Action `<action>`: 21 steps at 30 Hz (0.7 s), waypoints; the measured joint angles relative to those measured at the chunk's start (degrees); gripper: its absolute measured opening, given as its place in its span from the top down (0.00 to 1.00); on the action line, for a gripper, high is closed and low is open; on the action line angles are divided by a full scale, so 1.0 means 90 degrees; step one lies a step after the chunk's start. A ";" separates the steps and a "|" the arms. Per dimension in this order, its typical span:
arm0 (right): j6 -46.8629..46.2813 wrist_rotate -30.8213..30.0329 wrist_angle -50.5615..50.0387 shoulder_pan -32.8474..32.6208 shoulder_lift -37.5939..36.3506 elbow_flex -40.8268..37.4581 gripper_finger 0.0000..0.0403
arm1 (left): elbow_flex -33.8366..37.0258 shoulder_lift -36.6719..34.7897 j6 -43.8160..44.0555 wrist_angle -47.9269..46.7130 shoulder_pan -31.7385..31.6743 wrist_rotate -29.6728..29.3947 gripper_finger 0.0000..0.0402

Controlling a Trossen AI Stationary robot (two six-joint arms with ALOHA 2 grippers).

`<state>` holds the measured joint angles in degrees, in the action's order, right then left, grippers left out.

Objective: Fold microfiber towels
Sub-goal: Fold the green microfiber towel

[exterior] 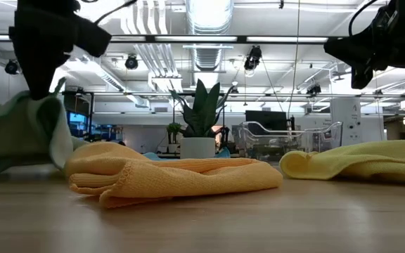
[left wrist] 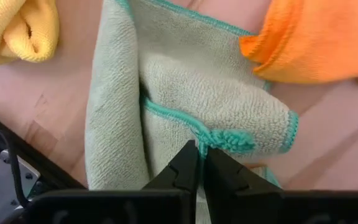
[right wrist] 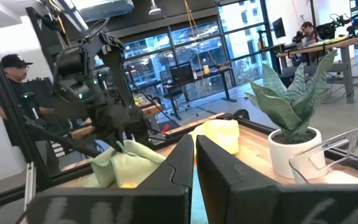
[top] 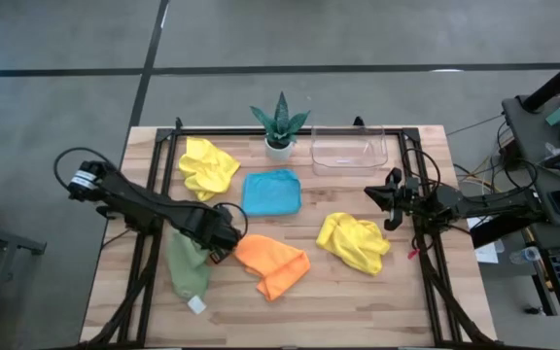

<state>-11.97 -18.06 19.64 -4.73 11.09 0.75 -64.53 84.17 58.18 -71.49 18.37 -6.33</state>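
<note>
A wooden table is carrying five small cloths, seen from above. The left pincer is sitting low over the near left part of the table, its two dark fingers pressed fully together and pinching a bunched fold of the green towel's teal-stitched edge. From table height, this towel is rising in a soft peak under the pincer. The orange towel is lying crumpled just beside it, its corner touching or overlapping the green one. A blue towel is lying folded flat near the middle of the table. One yellow towel is sitting rumpled toward the far left, and a second yellow towel is lying bunched toward the right. A small potted plant is standing at the far edge, with a clear plastic tray beside it. The right pincer is hovering above the right side of the table, near the second yellow towel, its fingers closed together and holding nothing. In the room behind the table, a person in a dark cap is standing.
</note>
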 joint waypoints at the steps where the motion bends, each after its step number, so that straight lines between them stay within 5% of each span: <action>1: -0.0002 0.0000 0.0000 0.0000 0.0000 0.0000 0.97 | 0.0027 -0.0101 0.0038 0.0083 0.0012 -0.0001 1.00; 14: 0.0087 0.0000 -0.0100 0.0002 0.0000 0.0000 0.97 | 0.0617 -0.0545 0.0424 0.0729 0.0061 -0.0029 0.78; 21: 0.0232 0.0000 -0.0153 0.0002 0.0000 0.0000 0.97 | 0.0709 -0.0523 0.0344 0.0772 0.0061 -0.0053 0.83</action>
<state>-9.88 -18.06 18.26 -4.71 11.09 0.75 -58.15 79.46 61.28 -64.54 18.92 -6.81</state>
